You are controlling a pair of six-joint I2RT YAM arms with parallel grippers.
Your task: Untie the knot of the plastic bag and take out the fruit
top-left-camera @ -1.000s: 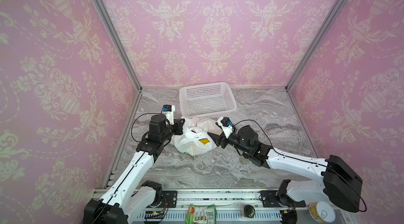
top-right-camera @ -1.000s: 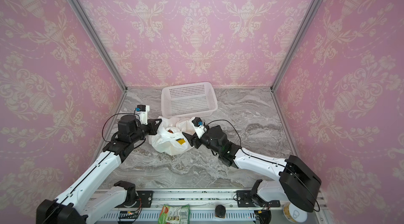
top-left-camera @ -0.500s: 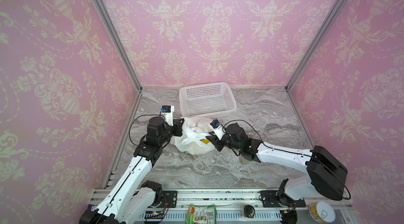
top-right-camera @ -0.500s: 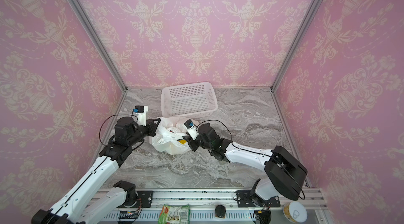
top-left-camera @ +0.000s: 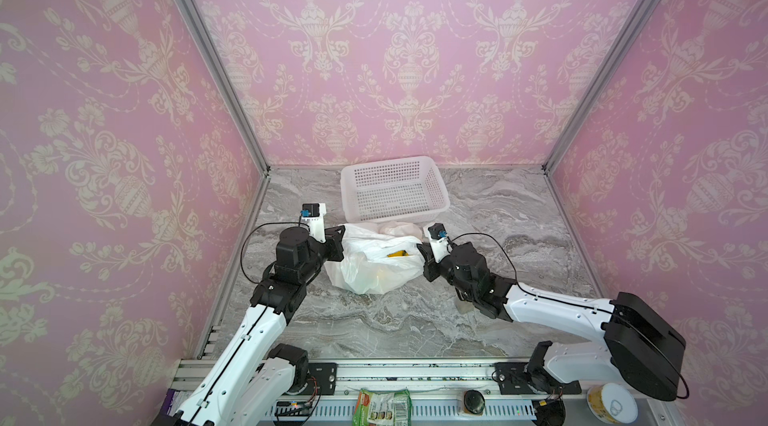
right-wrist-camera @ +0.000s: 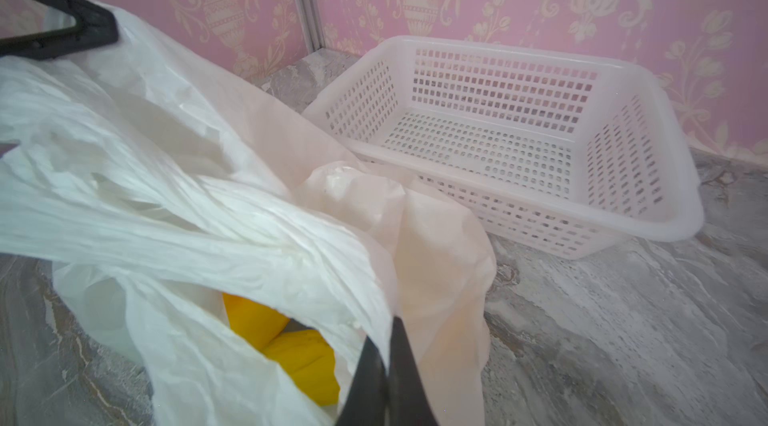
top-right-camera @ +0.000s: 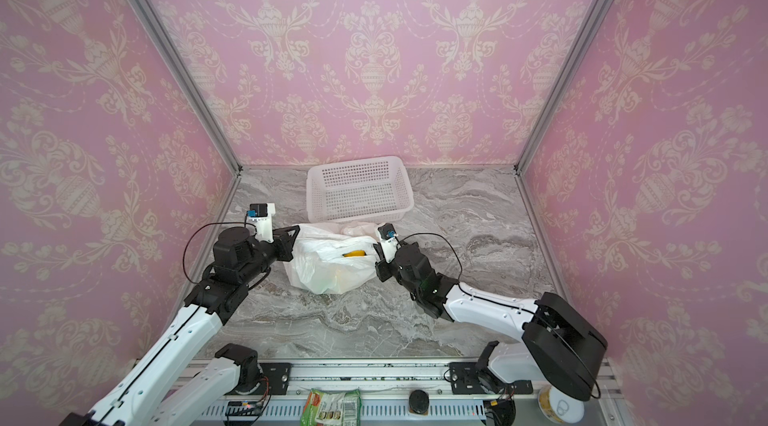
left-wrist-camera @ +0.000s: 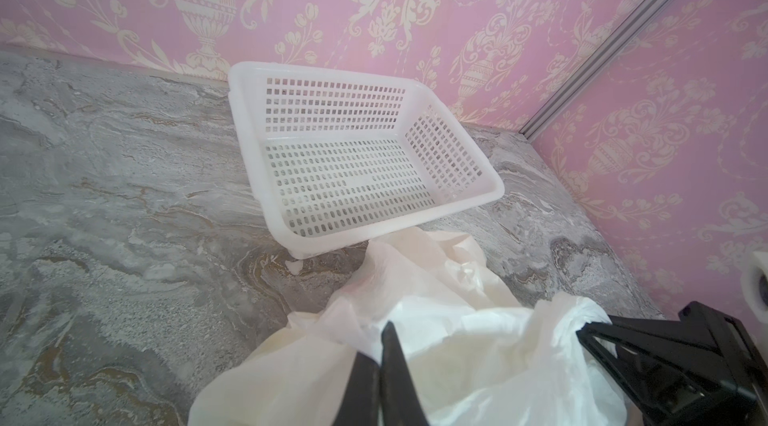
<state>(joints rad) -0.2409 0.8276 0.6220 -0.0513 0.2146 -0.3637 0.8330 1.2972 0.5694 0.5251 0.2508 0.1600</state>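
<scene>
The white plastic bag [top-left-camera: 374, 266] lies on the marble table just in front of the basket, its mouth gaping between my two grippers. My left gripper [top-left-camera: 338, 239] is shut on the bag's left edge, pinching thin film [left-wrist-camera: 376, 345]. My right gripper [top-left-camera: 421, 255] is shut on the right edge [right-wrist-camera: 384, 334]. A bunched white band of bag [right-wrist-camera: 208, 203] stretches between them. Yellow fruit [right-wrist-camera: 286, 345] shows through the opening, as it does in both top views [top-left-camera: 397, 254] [top-right-camera: 353, 253]. The knot does not show in any view.
An empty white perforated basket [top-left-camera: 395, 162] [top-right-camera: 357, 162] [right-wrist-camera: 519, 48] stands at the back, touching the bag's rear fold. Pink walls close in the table on three sides. A green packet [top-left-camera: 382, 405] and a tin [top-left-camera: 611, 403] lie beyond the front rail.
My right gripper reached left into the bag's edge, shut on it and drew back to the right, spreading the mouth. My left gripper stayed shut on the left edge, hardly moving.
</scene>
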